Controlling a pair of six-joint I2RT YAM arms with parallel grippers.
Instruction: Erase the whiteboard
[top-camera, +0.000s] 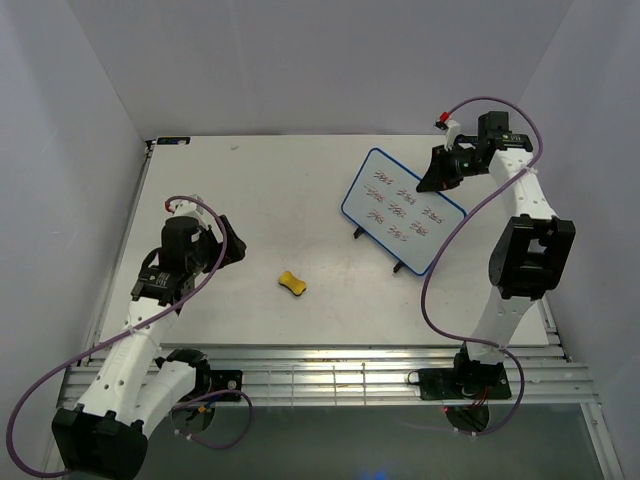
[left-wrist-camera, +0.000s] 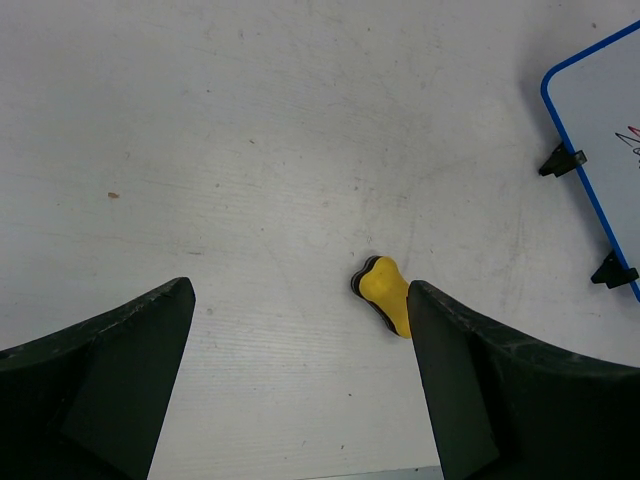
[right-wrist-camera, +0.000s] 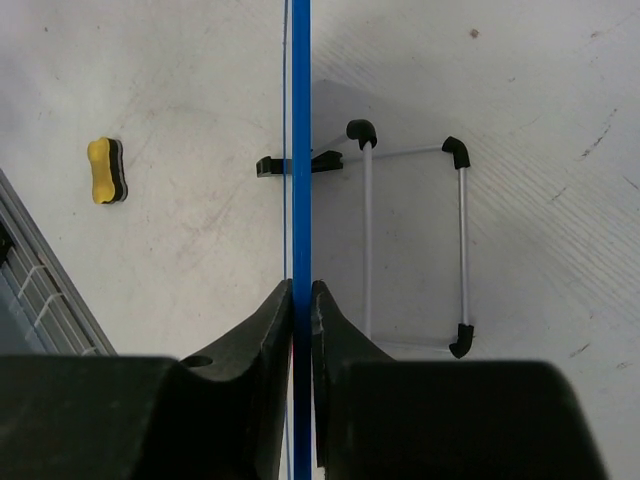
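The right gripper (right-wrist-camera: 300, 290) pinches the whiteboard (top-camera: 403, 210) by its far edge. The left gripper (left-wrist-camera: 300, 288) hangs spread, left of the eraser (left-wrist-camera: 385, 297). A loose pinch could tip the board.

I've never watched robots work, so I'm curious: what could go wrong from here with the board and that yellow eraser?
The right end effector pinches only the thin blue edge of the whiteboard. Wiping pressure might twist the board or pull it loose. The eraser is small and lies low, so the open left end effector could nudge it away instead of gripping it.
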